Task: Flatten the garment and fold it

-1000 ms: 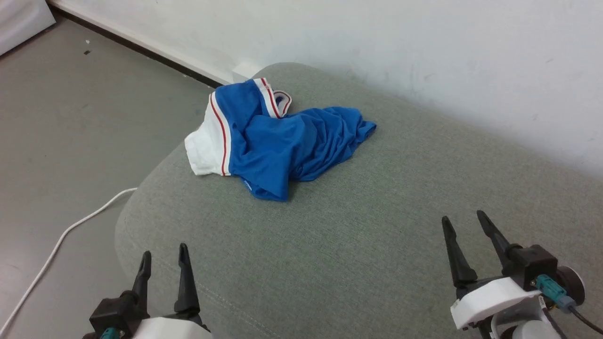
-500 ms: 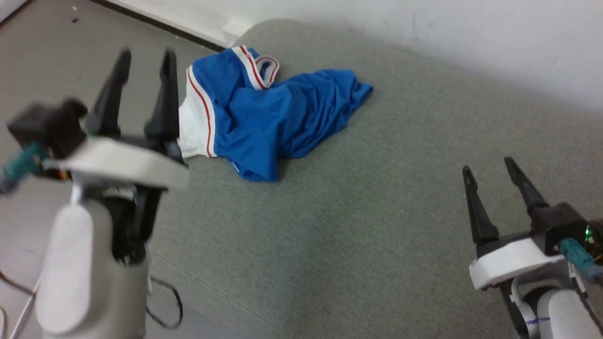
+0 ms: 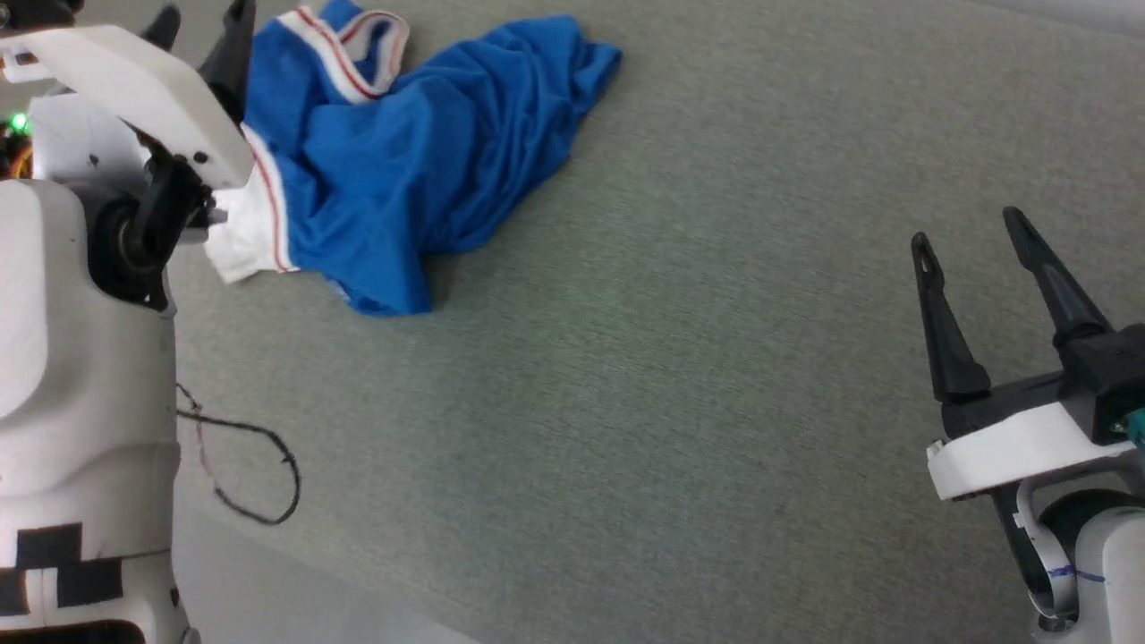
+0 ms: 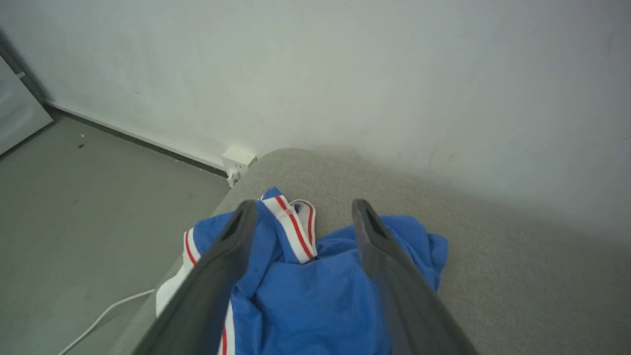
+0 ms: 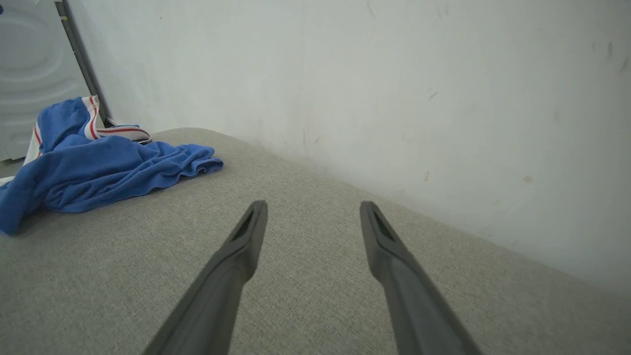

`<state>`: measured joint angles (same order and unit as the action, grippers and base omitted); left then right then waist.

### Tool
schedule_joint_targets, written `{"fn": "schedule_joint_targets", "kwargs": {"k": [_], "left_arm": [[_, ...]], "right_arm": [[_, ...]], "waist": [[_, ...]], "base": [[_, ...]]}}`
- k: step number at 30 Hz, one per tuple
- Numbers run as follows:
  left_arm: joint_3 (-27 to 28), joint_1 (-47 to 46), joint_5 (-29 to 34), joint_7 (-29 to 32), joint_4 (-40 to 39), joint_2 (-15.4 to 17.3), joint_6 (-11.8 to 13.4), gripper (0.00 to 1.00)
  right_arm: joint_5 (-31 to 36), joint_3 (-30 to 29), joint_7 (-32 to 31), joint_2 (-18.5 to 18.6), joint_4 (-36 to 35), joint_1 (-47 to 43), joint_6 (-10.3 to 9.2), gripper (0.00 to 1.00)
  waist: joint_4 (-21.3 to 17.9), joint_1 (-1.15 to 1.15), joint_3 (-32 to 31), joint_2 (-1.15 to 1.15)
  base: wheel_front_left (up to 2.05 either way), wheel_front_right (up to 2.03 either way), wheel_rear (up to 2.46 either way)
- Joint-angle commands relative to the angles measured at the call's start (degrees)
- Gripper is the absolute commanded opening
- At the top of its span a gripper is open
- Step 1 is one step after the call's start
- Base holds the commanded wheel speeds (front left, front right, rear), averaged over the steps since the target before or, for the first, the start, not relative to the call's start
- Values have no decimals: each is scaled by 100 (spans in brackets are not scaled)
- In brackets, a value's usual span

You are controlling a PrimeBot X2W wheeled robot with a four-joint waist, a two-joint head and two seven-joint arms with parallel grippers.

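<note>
The garment [image 3: 420,152] lies crumpled at the upper left of the grey cushioned surface [image 3: 680,376], bright blue with a white sleeve and red-striped trim; its number is hidden in the folds. My left gripper [image 3: 201,22] is raised at the garment's left edge, open, its fingers apart with the blue cloth [image 4: 305,296] showing between them in the left wrist view. Whether it touches the cloth I cannot tell. My right gripper [image 3: 971,228] stands open over bare cushion at the right, far from the garment [image 5: 93,167].
A white wall [image 4: 394,79] runs behind the cushion, with a socket box [image 4: 238,159] at its base. Grey floor [image 4: 74,197] lies to the left, with a white cable [image 4: 106,313] on it. A thin dark wire [image 3: 250,474] loops from my left arm.
The head camera has tilted down and the picture has shifted. My left arm has risen from the lower left up to the garment's left edge. The right gripper has stayed open.
</note>
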<state>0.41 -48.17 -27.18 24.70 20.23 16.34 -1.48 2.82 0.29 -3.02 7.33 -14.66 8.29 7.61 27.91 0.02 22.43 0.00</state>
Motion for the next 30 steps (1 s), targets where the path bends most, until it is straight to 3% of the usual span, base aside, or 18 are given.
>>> {"fn": "schedule_joint_targets", "kwargs": {"k": [1,6,15,16,17,18,24,30], "left_arm": [[8,-88,-42,114,109,55,-24,100],[-105,-58,-104,835,599,237,-42,100],[-48,142,-379,1758,765,260,230,100],[-57,175,-371,1806,770,267,265,74],[-53,203,-379,1840,767,267,295,19],[-44,226,-397,1864,758,267,312,0],[-25,324,-353,1851,648,390,389,0],[2,322,-142,1386,478,626,392,0]], "right_arm": [[-55,-3,-8,31,-48,96,-12,100],[-101,-37,20,0,-66,154,-12,100],[-163,-106,50,30,-98,190,-12,100],[-168,-102,57,37,-94,202,-12,100],[-171,-92,59,36,-87,219,-12,100],[-174,-78,57,31,-79,242,-12,100],[-227,6,96,-14,40,368,-12,100],[-276,15,196,-76,236,355,-12,100]], "waist": [[-498,-2,418,0],[-847,-2,601,0],[-1185,-2,995,0],[-1198,-2,1017,0],[-1214,-2,1033,0],[-1227,-2,1042,0],[-1281,-2,957,0],[-1301,-2,698,0]], "base": [[0,0,0],[0,0,0],[0,0,0],[0,0,0],[0,0,0],[0,0,0],[0,0,0],[0,0,0]]}}
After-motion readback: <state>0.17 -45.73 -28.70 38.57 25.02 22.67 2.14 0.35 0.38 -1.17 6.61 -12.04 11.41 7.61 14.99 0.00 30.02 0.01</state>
